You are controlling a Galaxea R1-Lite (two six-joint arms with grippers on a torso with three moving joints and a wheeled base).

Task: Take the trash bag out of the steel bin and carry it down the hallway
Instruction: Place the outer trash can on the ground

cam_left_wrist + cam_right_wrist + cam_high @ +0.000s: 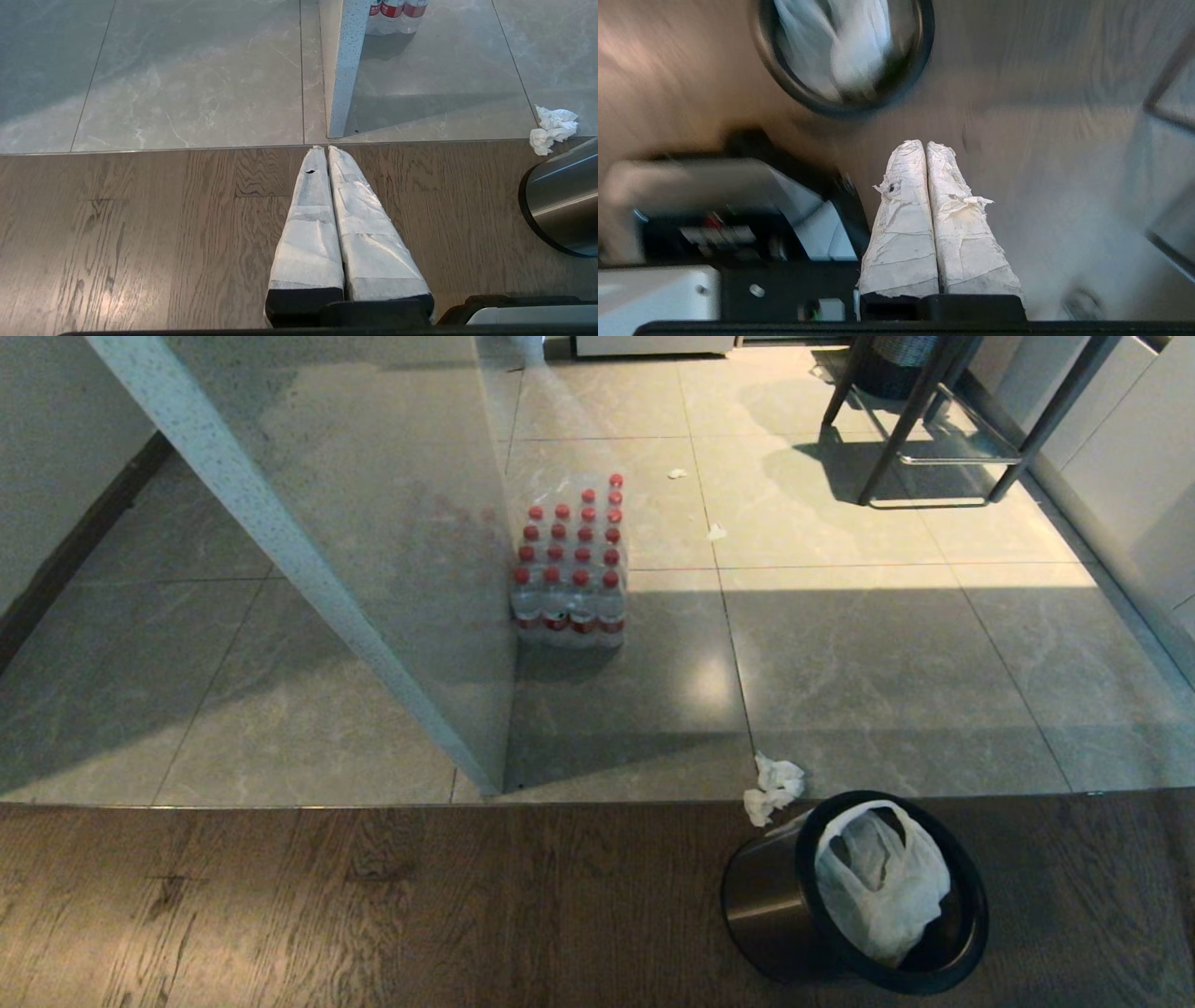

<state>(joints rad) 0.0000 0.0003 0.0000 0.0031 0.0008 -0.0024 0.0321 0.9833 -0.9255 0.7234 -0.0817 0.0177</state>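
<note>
standing at the start of the job: nothing lifted yet.

item one, steel bin [770, 905]: on the wooden floor near the edge of the grey floor tiles [840, 663], tilted as seen from the head view, black rim facing up. also partly seen in the left wrist view [565, 200].

item two, trash bag [878, 882]: white, crinkled, inside the bin, handles loose above the rim; not gripped by anything. blurred in the right wrist view [845, 46].

item three, right gripper [926, 145]: above the wooden floor near the bin's mouth, fingers pressed together, empty.

item four, left gripper [325, 149]: over the wooden floor, well apart from the bin, fingers together, empty, parked.

other stock: crumpled tissue [773, 787] just beside the bin; pack of bottles [571, 569] on the tiles by a white partition [280, 551]; stool legs [934, 420] further off.

outstanding, by judgement: open the right fingers, reach the bag's handles, grip, pull it clear, then carry it to the hallway. all steps remain.
</note>
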